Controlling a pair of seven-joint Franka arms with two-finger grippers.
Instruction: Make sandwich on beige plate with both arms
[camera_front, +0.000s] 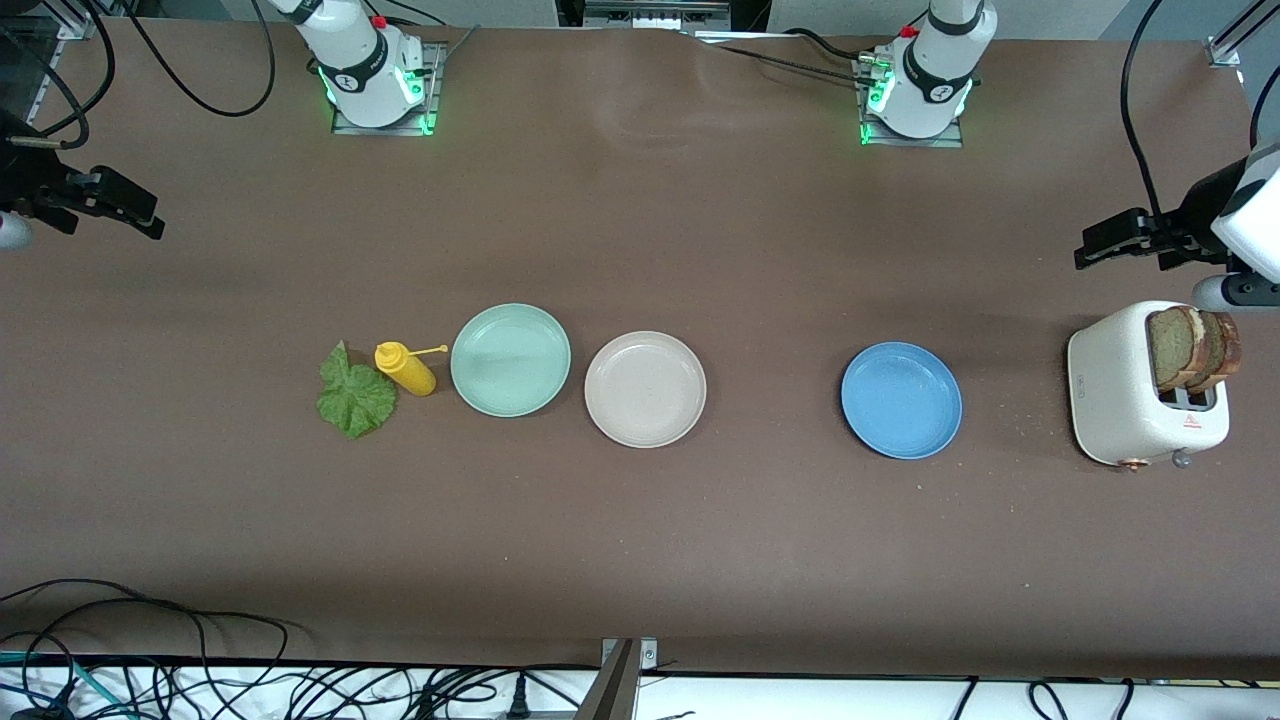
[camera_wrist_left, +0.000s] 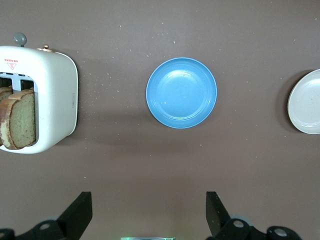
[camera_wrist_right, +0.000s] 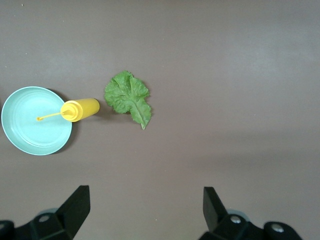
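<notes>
The beige plate (camera_front: 645, 389) (camera_wrist_left: 305, 102) lies bare at the table's middle. No sandwich is in view. Brown-crusted bread slices (camera_front: 1190, 347) (camera_wrist_left: 20, 120) stand in a white toaster (camera_front: 1120, 400) (camera_wrist_left: 55, 95) at the left arm's end. A green lettuce leaf (camera_front: 355, 393) (camera_wrist_right: 129, 97) lies flat toward the right arm's end. My left gripper (camera_front: 1105, 242) (camera_wrist_left: 148, 205) hangs open and empty in the air above bare table beside the toaster. My right gripper (camera_front: 130, 210) (camera_wrist_right: 145, 197) hangs open and empty over bare table at the right arm's end.
A mint-green plate (camera_front: 510, 359) (camera_wrist_right: 30, 130) sits beside the beige plate. A yellow squeeze bottle (camera_front: 405, 368) (camera_wrist_right: 82, 109) lies on its side between that plate and the lettuce. A blue plate (camera_front: 901, 400) (camera_wrist_left: 181, 93) sits between the beige plate and the toaster.
</notes>
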